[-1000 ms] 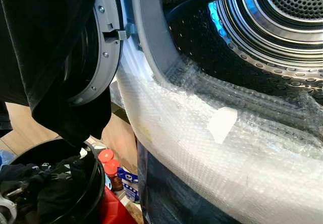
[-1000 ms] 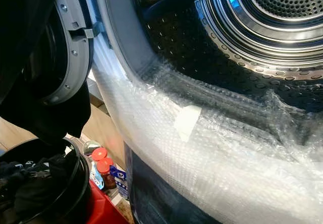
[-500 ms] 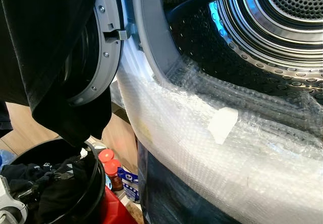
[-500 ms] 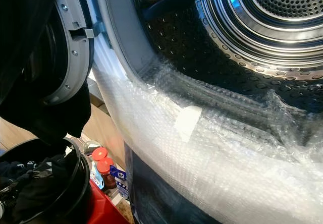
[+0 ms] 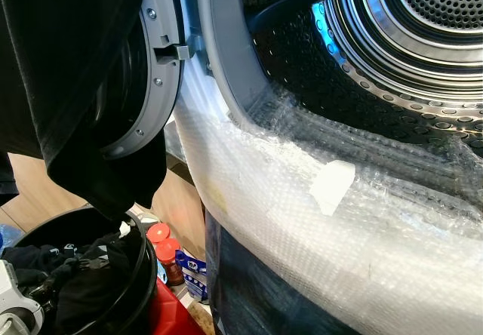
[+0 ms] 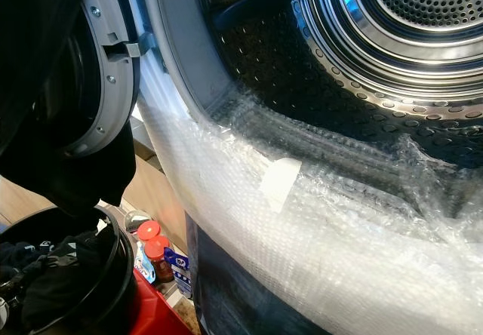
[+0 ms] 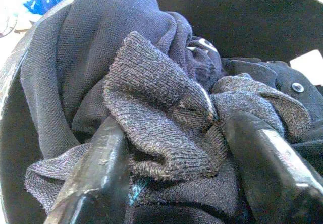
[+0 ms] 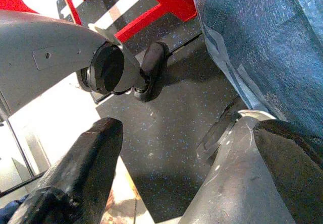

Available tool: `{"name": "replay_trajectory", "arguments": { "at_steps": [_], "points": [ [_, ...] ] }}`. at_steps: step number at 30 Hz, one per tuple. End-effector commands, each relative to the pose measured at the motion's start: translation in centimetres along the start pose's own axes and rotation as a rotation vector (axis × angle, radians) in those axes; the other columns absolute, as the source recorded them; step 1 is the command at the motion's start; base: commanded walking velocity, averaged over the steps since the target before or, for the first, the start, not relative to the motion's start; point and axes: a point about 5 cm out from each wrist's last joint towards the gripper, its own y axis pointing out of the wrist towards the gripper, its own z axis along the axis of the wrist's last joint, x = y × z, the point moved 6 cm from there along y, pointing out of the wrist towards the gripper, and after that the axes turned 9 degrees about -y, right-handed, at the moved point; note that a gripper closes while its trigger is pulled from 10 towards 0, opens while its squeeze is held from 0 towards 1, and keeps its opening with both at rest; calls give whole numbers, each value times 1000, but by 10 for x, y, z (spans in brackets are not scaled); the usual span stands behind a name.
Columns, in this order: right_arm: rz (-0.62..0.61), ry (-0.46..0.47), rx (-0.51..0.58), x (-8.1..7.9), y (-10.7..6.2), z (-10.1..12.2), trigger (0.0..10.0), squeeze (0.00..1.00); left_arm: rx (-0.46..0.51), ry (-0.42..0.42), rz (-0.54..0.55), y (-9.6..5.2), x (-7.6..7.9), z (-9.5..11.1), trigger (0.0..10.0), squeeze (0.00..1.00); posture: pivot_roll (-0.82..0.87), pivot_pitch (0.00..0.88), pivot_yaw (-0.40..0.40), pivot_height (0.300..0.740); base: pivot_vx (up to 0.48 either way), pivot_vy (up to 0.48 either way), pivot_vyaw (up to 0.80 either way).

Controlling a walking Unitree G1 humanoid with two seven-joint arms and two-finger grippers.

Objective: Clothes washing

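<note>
The clothes (image 7: 151, 113) are lying bunched in the black bucket (image 5: 139, 271) at the robot's lower left, below the open washer door (image 5: 147, 63). The left gripper (image 7: 176, 168) is sitting down among them, its two black fingers (image 7: 96, 183) apart on either side of a fold of grey knit, pressing at it but not yet clamped. Compared with a second ago the silver wrist (image 5: 15, 316) is riding a little lower at the bucket's near edge and the heap is sitting slightly differently, so the arm seems to be settling into a grasp. The drum (image 5: 407, 41) is standing empty behind its bubble wrap (image 5: 302, 222), and loading looks barely begun. The right gripper (image 8: 186, 168) is hanging idle over the dark floor (image 8: 166, 118), fingers spread.
</note>
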Motion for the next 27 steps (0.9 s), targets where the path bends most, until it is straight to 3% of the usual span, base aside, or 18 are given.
{"name": "replay_trajectory", "arguments": {
  "at_steps": [1, 25, 26, 27],
  "points": [
    [5, -2, 3, -3, 1, 1, 10000, 0, -24, 10, 12, 1, -4, -6, 0, 0, 131, 27, 39, 740, 0, 0, 0],
    [2, -7, 6, -2, 1, 3, 10000, 0, 62, 53, -99, -5, 13, 10, 0, 0, 138, 26, 36, 740, 0, 0, 0],
    [2, -6, 7, -2, 1, 3, 10000, 0, 79, 55, -135, -7, 19, 14, 0, 0, 138, 26, 36, 740, 0, 0, 0],
    [1, -6, 6, -2, 1, 3, 10000, 0, 96, 85, -235, -14, 34, 19, 0, 0, 138, 26, 36, 740, 0, 0, 0]
  ]
}}
